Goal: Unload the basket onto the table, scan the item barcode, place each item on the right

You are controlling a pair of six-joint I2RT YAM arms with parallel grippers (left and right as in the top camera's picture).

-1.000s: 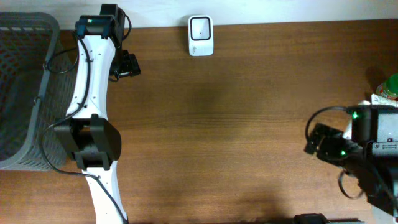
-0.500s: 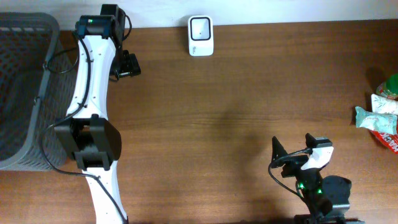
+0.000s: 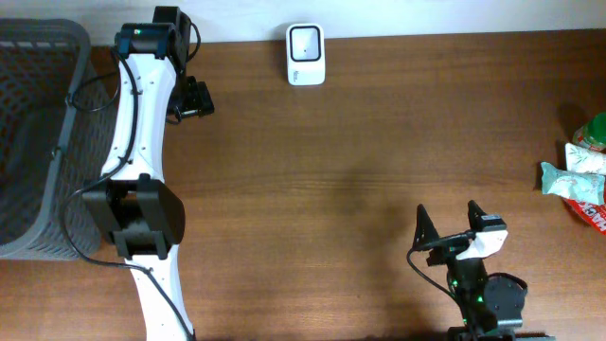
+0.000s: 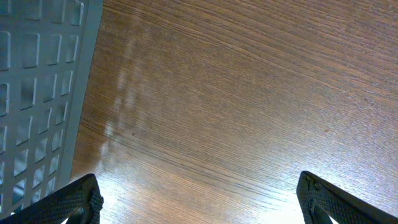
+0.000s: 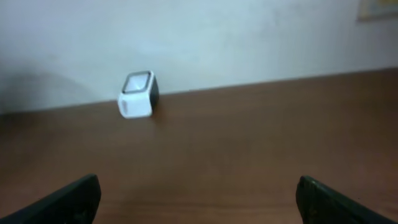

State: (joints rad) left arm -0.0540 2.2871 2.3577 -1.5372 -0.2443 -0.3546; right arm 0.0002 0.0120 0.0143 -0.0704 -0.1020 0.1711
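Observation:
The white barcode scanner (image 3: 305,54) stands at the table's far edge, and it also shows small in the right wrist view as the scanner (image 5: 138,94) against the wall. Packaged items (image 3: 571,177), pale green and white with a red one below, lie at the right edge. My right gripper (image 3: 449,225) is open near the front edge, pointing toward the scanner, with nothing between its fingers (image 5: 68,198). My left gripper (image 3: 194,98) hangs open over bare wood beside the basket, its fingertips (image 4: 74,200) wide apart and empty.
A grey mesh basket (image 3: 38,85) fills the left end of the table, and its wall (image 4: 37,81) shows in the left wrist view. A green object (image 3: 597,128) sits at the right edge above the packets.
The right arm has swung from over the packets at the right edge down to the front edge, uncovering them. The left arm has not moved.

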